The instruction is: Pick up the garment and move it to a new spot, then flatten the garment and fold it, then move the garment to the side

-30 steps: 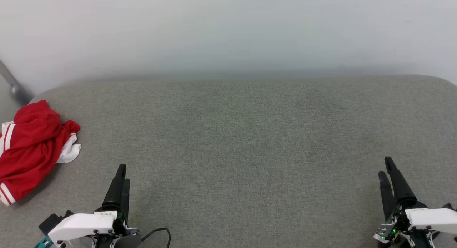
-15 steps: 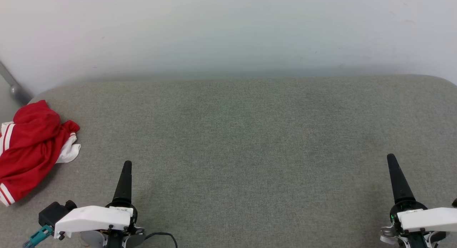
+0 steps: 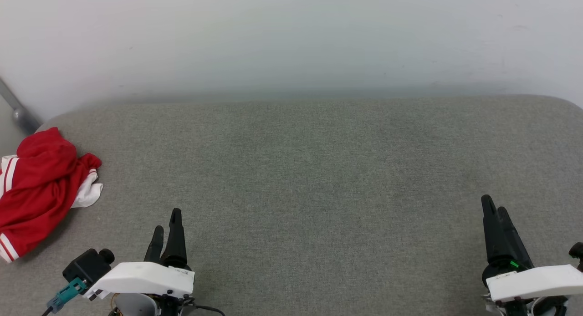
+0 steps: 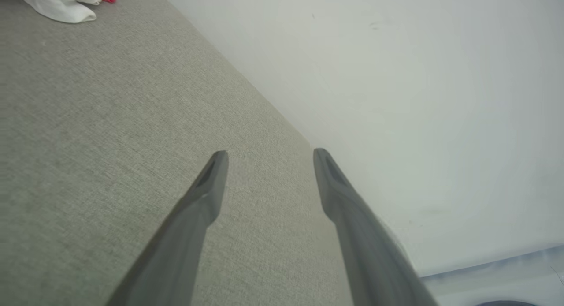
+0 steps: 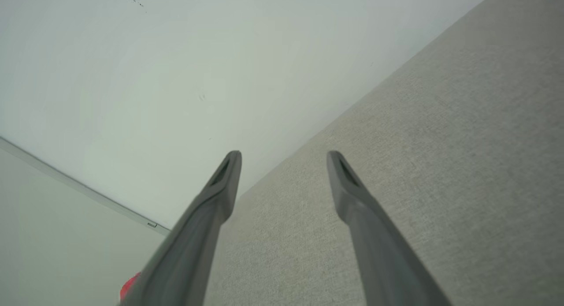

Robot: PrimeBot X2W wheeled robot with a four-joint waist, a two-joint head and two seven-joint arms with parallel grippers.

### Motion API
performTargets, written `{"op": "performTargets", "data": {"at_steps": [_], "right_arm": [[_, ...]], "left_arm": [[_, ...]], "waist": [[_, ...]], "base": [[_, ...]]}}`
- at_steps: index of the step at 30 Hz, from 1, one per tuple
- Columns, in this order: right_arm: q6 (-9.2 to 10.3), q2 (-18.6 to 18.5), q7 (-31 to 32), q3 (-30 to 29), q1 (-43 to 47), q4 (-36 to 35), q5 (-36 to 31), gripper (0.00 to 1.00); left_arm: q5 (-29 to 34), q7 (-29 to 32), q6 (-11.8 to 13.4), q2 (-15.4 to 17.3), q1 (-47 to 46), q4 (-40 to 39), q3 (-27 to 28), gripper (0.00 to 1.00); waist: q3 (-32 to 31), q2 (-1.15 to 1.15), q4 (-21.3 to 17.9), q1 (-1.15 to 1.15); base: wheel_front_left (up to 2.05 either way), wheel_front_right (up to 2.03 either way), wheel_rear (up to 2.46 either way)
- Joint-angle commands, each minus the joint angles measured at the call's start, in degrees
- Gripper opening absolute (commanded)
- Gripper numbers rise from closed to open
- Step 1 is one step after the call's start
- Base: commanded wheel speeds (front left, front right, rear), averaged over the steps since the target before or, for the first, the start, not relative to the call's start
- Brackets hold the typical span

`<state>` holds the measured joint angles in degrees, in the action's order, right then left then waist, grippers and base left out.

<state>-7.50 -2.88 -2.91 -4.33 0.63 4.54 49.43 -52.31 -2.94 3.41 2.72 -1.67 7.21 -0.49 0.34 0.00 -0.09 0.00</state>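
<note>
The garment (image 3: 38, 188), red with white striped sleeves, lies crumpled at the far left edge of the grey padded surface (image 3: 309, 170). A white sleeve corner of the garment (image 4: 57, 4) shows at the top left of the left wrist view, and a red scrap of it (image 5: 128, 286) at the bottom left of the right wrist view. My left gripper (image 3: 166, 224) hovers at the lower left, right of the garment and apart from it, open and empty (image 4: 268, 155). At the lower right my right gripper (image 3: 494, 206) is also open and empty (image 5: 284, 155).
A pale wall (image 3: 291, 38) rises directly behind the surface's far edge. A grey metal bar (image 3: 16, 109) leans at the far left behind the garment. The surface's rounded corners sit at far left and far right.
Both wrists have rolled, so each gripper's two fingers show differently in the head view. The left gripper has shifted slightly right and nearer. The garment has not moved.
</note>
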Motion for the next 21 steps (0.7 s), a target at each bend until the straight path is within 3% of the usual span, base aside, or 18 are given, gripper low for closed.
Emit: {"op": "performTargets", "data": {"at_steps": [1, 21], "right_arm": [[0.01, -0.06, -0.57, 0.25, -0.03, -1.17, -2.35, 1.00], [0.01, -0.03, -4.36, 1.00, 2.46, -3.76, -19.04, 1.00]], "left_arm": [[2.18, -0.61, 0.48, 0.12, -0.41, -1.11, -0.46, 1.00], [19.49, -4.38, 5.43, 1.90, 0.95, -2.87, -5.45, 1.00]], "waist": [[-0.02, 0.00, 0.01, 0.00], [-0.20, 0.00, 0.14, 0.00]], "base": [[0.00, 0.00, 0.00], [0.00, 0.00, 0.00]]}}
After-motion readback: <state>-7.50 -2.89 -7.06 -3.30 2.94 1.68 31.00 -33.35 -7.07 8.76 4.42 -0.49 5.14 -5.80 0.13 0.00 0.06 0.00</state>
